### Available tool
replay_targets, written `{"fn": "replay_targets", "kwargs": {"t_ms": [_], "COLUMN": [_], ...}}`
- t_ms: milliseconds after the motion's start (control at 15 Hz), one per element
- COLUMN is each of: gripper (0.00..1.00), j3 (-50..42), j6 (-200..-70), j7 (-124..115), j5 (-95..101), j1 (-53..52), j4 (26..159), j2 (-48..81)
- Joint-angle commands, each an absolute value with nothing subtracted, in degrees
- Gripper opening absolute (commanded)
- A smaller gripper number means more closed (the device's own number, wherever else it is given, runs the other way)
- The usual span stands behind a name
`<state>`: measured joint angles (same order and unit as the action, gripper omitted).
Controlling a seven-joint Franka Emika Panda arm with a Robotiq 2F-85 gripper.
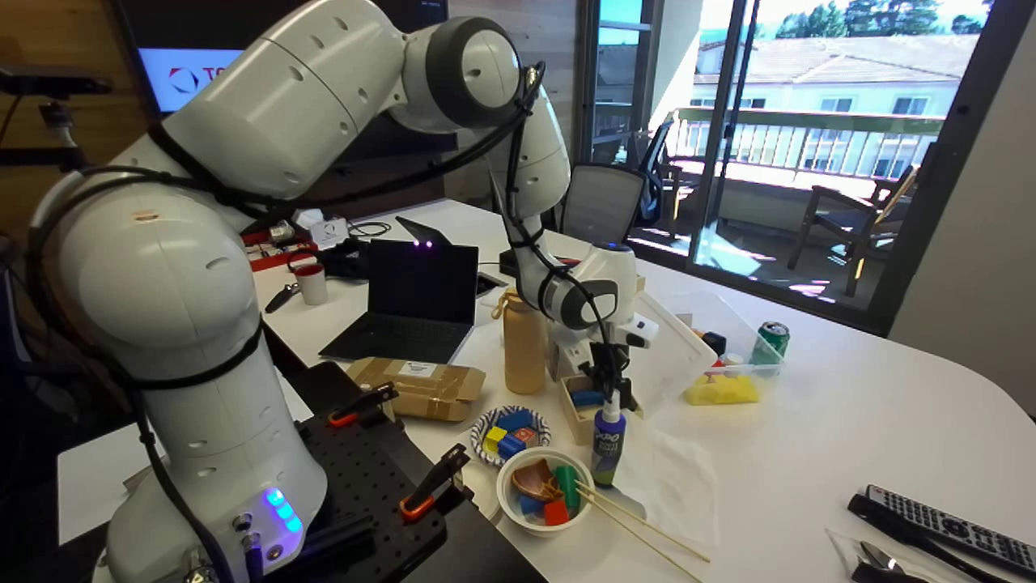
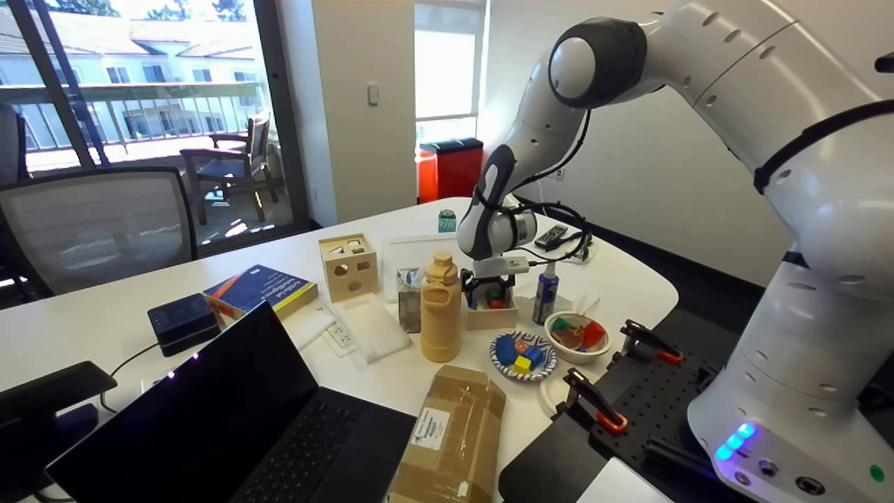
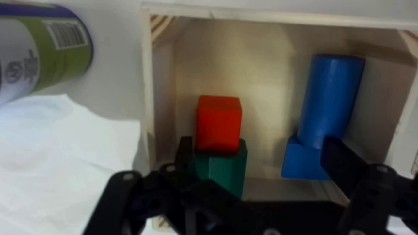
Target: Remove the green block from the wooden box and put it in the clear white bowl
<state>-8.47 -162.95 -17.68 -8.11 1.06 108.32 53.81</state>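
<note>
The open wooden box [image 1: 575, 423] stands beside the spray bottle; it also shows in an exterior view [image 2: 492, 320] and in the wrist view [image 3: 281, 16]. In the wrist view the green block [image 3: 225, 169] is inside, near a corner, with a red block [image 3: 218, 125] against its far end. A blue cylinder [image 3: 329, 101] and a blue block [image 3: 302, 161] lie at the other side. My gripper [image 3: 261, 160] is open over the box, one finger beside the green block, the other by the blue block. The white bowl [image 1: 544, 528] holds several blocks; it also shows in an exterior view [image 2: 577, 355].
The spray bottle [image 1: 609, 449] stands close to the box and gripper. A tan bottle [image 2: 440, 314] is on the other side. A patterned bowl [image 2: 524, 375] of blocks sits near the white bowl. Chopsticks [image 1: 647, 534] stick out over the white bowl's rim.
</note>
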Motion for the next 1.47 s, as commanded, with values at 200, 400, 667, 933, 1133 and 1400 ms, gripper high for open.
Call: {"fn": "replay_targets", "kwargs": {"t_ms": [200, 400, 667, 933, 1133, 1400], "gripper": [1.00, 1.00, 1.00, 1.00, 1.00, 1.00], "j3": [-9.4, -10.6, -12.0, -12.3, -12.9, -13.1], "j6": [-158.7, -154.8, -148.5, -145.5, -144.9, -145.1], "j7": [-19.9, -21.5, -24.1, -25.5, -25.8, -26.3], "j5": [-9.1, -8.4, -7.3, -6.7, -6.4, -6.6], "j1": [0.2, -1.0, -2.9, -3.8, -4.1, -4.0], "j4": [106.7, 104.9, 101.9, 98.8, 97.2, 96.6], "j2": [54.2, 54.5, 55.2, 57.0, 58.2, 59.6]}}
